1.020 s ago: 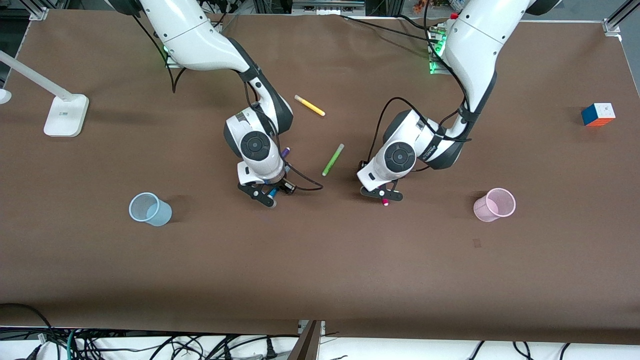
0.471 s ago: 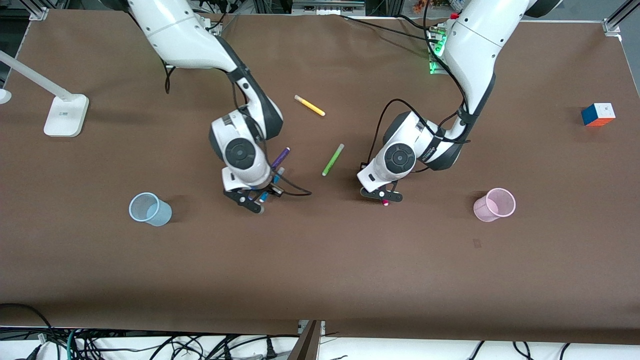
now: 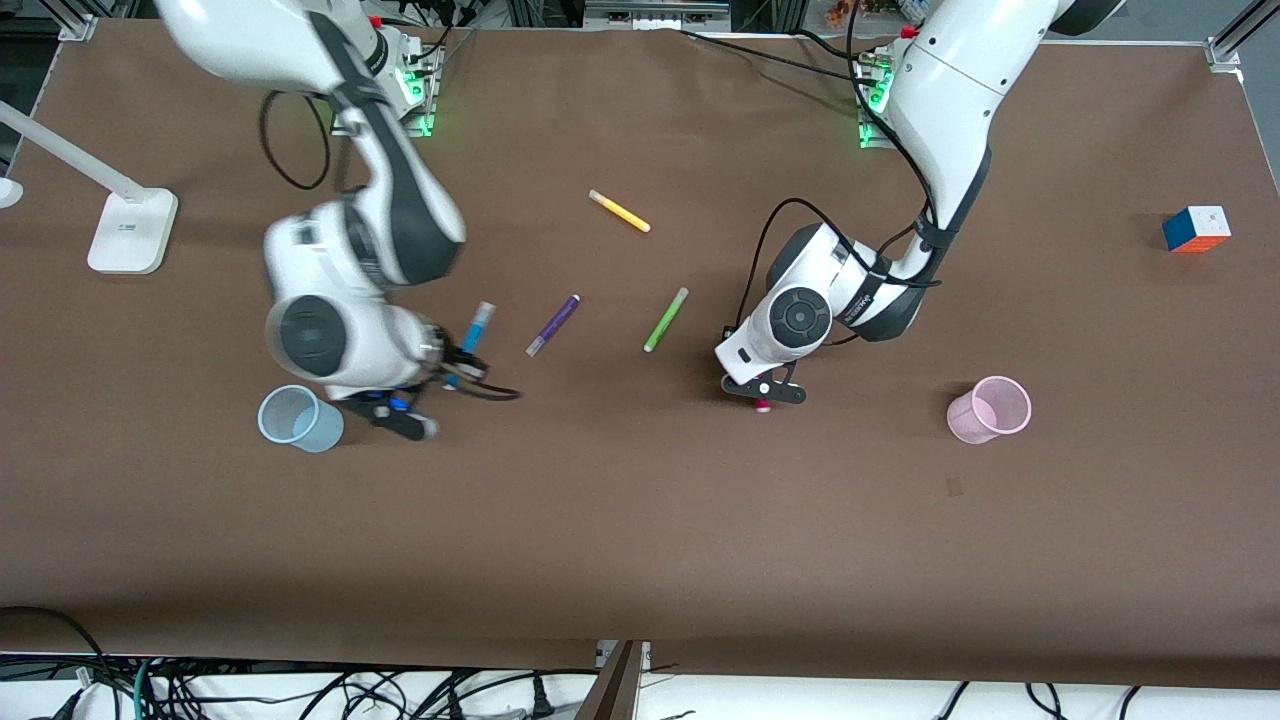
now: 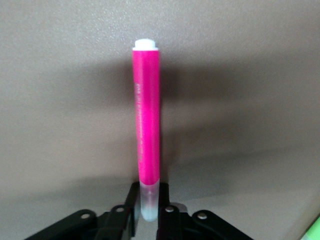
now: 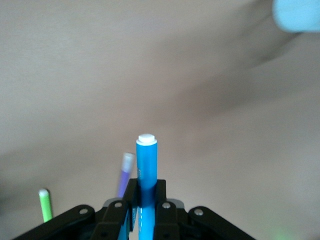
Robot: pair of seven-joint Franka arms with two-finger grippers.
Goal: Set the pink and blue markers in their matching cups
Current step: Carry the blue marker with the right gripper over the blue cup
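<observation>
My right gripper (image 3: 405,418) hangs over the table next to the pale blue cup (image 3: 298,418), on the side toward the pens. In the right wrist view it (image 5: 146,197) is shut on the sky-blue marker (image 5: 146,165), white tip pointing down. The cup's rim (image 5: 297,15) shows at that view's corner. A sky-blue pen shaft (image 3: 478,330) shows beside the right wrist. It is the held one. My left gripper (image 3: 765,395) is shut on the pink marker (image 4: 146,115) by its pale cap, just above the table. The pink cup (image 3: 990,408) stands toward the left arm's end.
A purple pen (image 3: 553,325) and a lime-green pen (image 3: 666,318) lie between the two arms. A yellow pen (image 3: 619,211) lies farther from the front camera. A colour cube (image 3: 1196,228) sits at the left arm's end. A white lamp base (image 3: 130,230) sits at the right arm's end.
My right arm has swung fast from beside the purple pen toward the blue cup, with the blue marker, uncovering the purple pen. The left arm has hardly moved.
</observation>
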